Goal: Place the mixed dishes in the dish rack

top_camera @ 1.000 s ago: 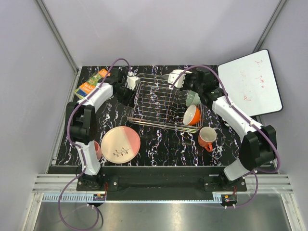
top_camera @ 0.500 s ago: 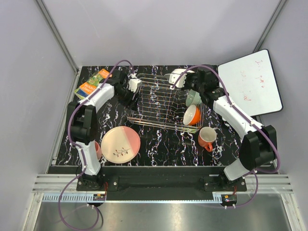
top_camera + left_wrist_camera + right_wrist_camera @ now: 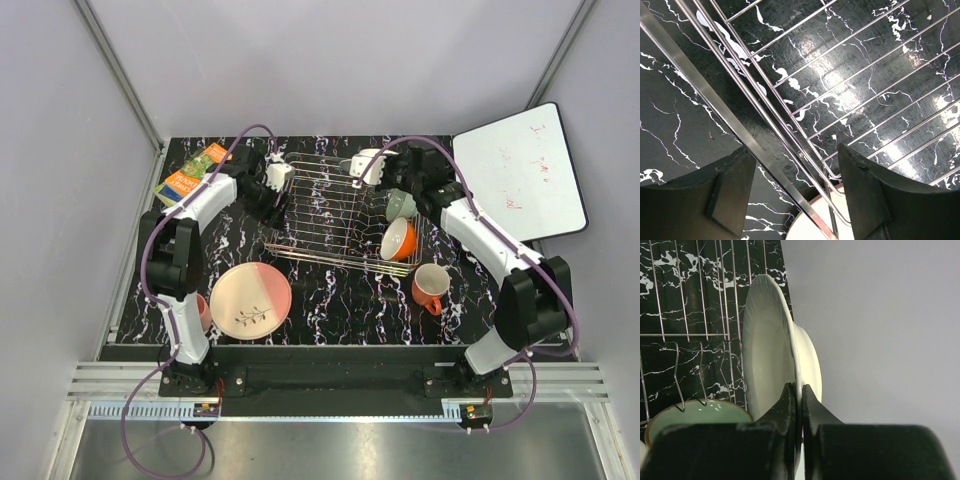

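The dish rack is a silvery wire basket in the middle of the table. My right gripper is shut on the rim of the cream bowl, held on edge over the rack's far right corner. A pale green bowl and an orange cup lie in the rack's right end. My left gripper is open, its fingers on either side of the rack's left rim. The pink-cream plate, orange handled mug and pink tumbler stand on the table. No white plate shows.
An orange-green snack packet lies at the far left corner. A white board leans off the table's far right. Grey walls enclose the back and sides. The left arm partly hides the tumbler.
My left gripper has shifted slightly right along the rack's far left corner. My right gripper has sunk a little with the cream bowl.
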### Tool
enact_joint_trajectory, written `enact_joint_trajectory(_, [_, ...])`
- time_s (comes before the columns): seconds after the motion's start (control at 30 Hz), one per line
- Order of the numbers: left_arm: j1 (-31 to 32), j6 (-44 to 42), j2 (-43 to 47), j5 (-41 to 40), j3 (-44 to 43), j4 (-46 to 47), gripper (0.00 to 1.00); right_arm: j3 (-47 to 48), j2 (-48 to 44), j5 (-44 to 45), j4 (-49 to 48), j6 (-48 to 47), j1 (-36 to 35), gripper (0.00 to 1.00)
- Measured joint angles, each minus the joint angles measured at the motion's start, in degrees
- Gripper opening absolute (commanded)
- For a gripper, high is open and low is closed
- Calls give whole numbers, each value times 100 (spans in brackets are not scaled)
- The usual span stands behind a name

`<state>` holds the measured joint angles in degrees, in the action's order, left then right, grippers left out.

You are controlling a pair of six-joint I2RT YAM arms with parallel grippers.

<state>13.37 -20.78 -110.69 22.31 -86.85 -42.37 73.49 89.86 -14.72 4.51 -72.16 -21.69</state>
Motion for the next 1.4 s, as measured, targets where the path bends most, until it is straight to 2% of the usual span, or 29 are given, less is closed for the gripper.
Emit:
enact_joint_trajectory(0.5, [0,-4,0,-66,0,0,70,-55,586,-79,-271,-37,13,0])
enact_joint_trajectory(0.83, [0,-42,0,-109,0,0,70,-162,667,-131,-501,52,35,2])
enact_joint_trajectory(0.93, [0,-46,0,-114,0,0,70,-260,686,-131,-640,129,37,11])
enact_joint_trajectory(1.0, [0,-46,0,-116,0,0,70,-321,686,-133,-756,157,37,22])
enact_joint_trajectory(1.07, [0,-55,0,-118,0,0,70,-389,691,-142,-901,232,37,27])
enact_joint_trajectory(1.1, [0,-66,0,-120,0,0,70,-437,691,-142,-977,282,37,32])
enact_joint_trajectory(1.17, [0,-74,2,-136,0,0,70,-522,697,-136,-1113,350,37,47])
enact_joint_trajectory(1.2, [0,-83,2,-142,0,0,71,-557,697,-129,-1156,389,37,63])
enact_joint_trajectory(1.37, [0,-90,2,-181,-2,-7,74,-710,691,-72,-1427,525,37,88])
enact_joint_trajectory(1.4, [0,-90,2,-190,-4,-20,75,-723,680,-57,-1438,551,37,99])
